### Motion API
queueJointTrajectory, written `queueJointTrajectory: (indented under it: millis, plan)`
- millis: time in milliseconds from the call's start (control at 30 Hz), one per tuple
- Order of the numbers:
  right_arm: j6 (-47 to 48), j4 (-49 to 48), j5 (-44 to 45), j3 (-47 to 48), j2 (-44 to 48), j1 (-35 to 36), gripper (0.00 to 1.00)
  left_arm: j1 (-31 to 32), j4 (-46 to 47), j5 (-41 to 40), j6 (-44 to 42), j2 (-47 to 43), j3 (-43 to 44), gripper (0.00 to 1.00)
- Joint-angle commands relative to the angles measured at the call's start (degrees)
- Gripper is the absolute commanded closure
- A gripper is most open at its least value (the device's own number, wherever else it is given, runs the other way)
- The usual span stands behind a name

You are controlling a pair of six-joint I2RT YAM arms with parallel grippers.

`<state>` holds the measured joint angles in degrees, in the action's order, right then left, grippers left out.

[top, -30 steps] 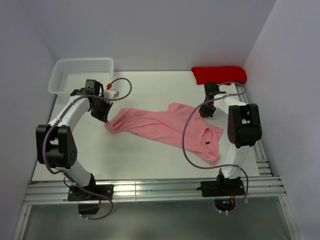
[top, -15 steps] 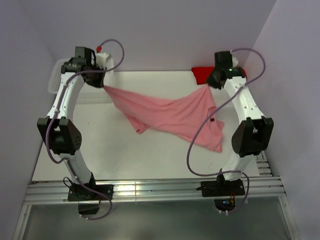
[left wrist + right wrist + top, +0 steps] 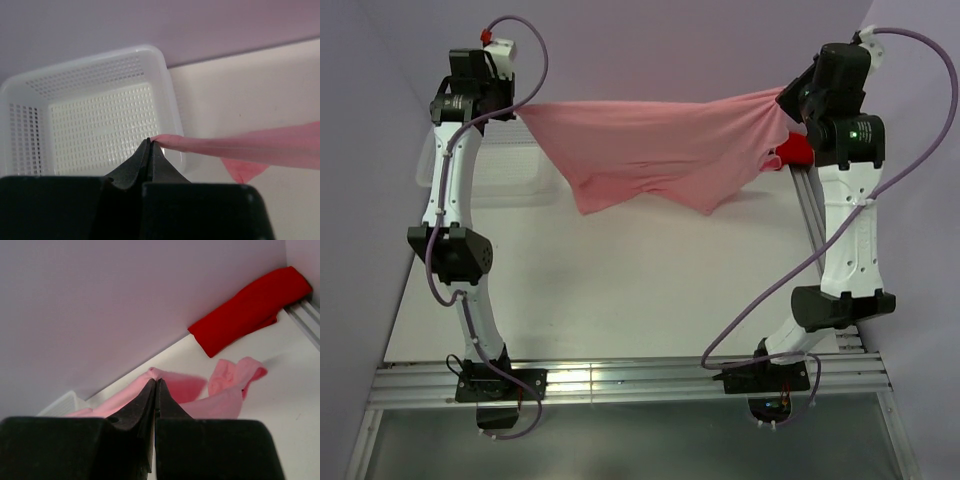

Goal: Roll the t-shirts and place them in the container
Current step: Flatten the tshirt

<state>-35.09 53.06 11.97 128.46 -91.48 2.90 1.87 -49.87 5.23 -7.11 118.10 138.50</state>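
Behind the t-shirt (image 3: 650, 145), the basket (image 3: 492, 190) is part-hidden.

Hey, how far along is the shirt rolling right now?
Done: a red cloth bundle lies at the back right, apparently already rolled. In hand: the left gripper and right gripper are each shut on an edge of the pink t-shirt, holding it stretched in the air above the table. Left: lay it flat and roll it; no roll is started.
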Motion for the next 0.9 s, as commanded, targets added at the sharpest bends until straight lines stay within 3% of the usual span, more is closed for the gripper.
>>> queueJointTrajectory:
  millis: [0,100,233,500,667,867]
  plan:
    - [1.78,-4.0,-0.36,1.26,-3.35,-1.22,1.0,0.06,9.96,-3.39,3.77,2.65,7.12,1.0]
    - [1.87,-4.11,0.24,3.8,-5.11,-2.1,1.0,0.06,13.91,-2.7,5.35,3.45,8.55,1.0]
    - [2.48,-9.72,1.74,-5.91,2.42,-2.19,1.0,0.06,15.85,2.23,5.97,-1.9,1.09,1.0]
    - [2.39,-10.43,0.96,-19.03,16.5,-2.28,1.0,-0.64,3.21,12.86,3.34,-9.81,-7.53,1.0]
    - [3.19,-7.54,-0.97,-18.69,24.68,-2.28,1.0,-2.74,-1.64,21.21,1.49,-21.23,-14.45,1.0]
    - [3.1,-6.21,-5.28,-17.55,31.01,-2.28,1.0,-3.36,4.24,20.26,2.54,-37.67,-27.2,1.0]
